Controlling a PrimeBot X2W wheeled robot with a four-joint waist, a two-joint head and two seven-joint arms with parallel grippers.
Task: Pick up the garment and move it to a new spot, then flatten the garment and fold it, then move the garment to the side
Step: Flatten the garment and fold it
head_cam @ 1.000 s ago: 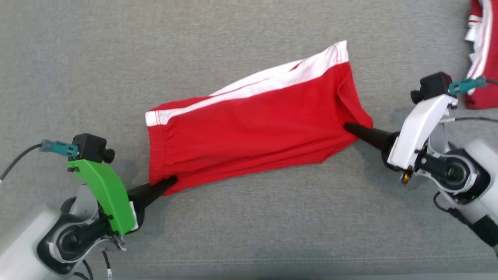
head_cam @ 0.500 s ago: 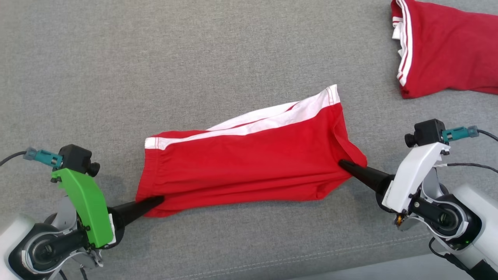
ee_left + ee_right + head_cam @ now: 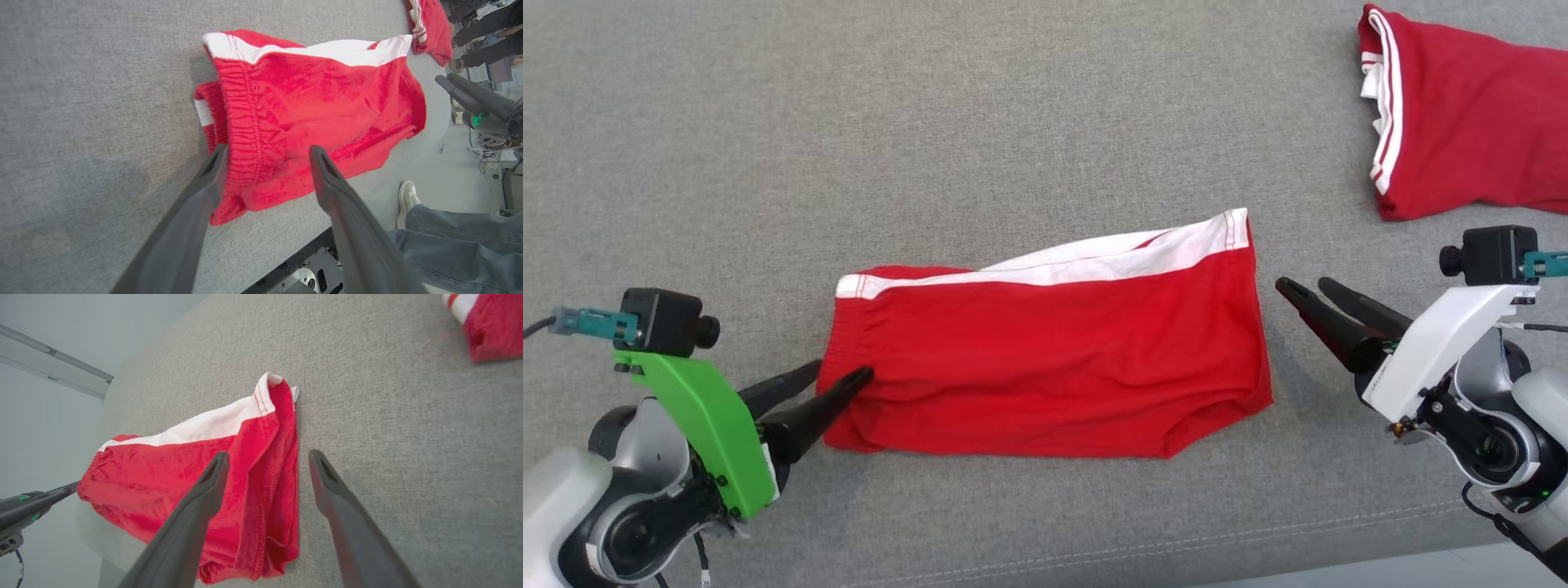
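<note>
The garment [image 3: 1045, 367], a pair of red shorts with a white side stripe [image 3: 1094, 261], lies spread out and mostly flat on the grey cloth-covered tabletop [image 3: 849, 122]. Its long axis runs from side to side across the head view. The gathered waistband [image 3: 245, 122] forms its left end and the leg hems its right end. The white stripe runs along the garment's far edge, and soft wrinkles cross the red fabric. At the waistband a second layer peeks out beyond the upper one, showing a bit of white.

The left gripper [image 3: 845, 368] sits at the garment's waistband end with its fingers spread wide and nothing between them. One finger lies over the near waistband corner, the other just outside the edge. Whether either one touches the fabric cannot be told.

The right gripper [image 3: 1302, 282] is just beside the garment's hem end, apart from it, with a strip of bare tabletop between the fingertips and the red edge. Its fingers are also spread wide and hold nothing.

A second red garment [image 3: 1462, 122] with white trim lies well apart from the shorts, beyond their hem end and farther back. In the left wrist view, past the garment's near side and off the tabletop, a person's leg [image 3: 449, 245] in jeans and a pale shoe [image 3: 408, 200] show.
</note>
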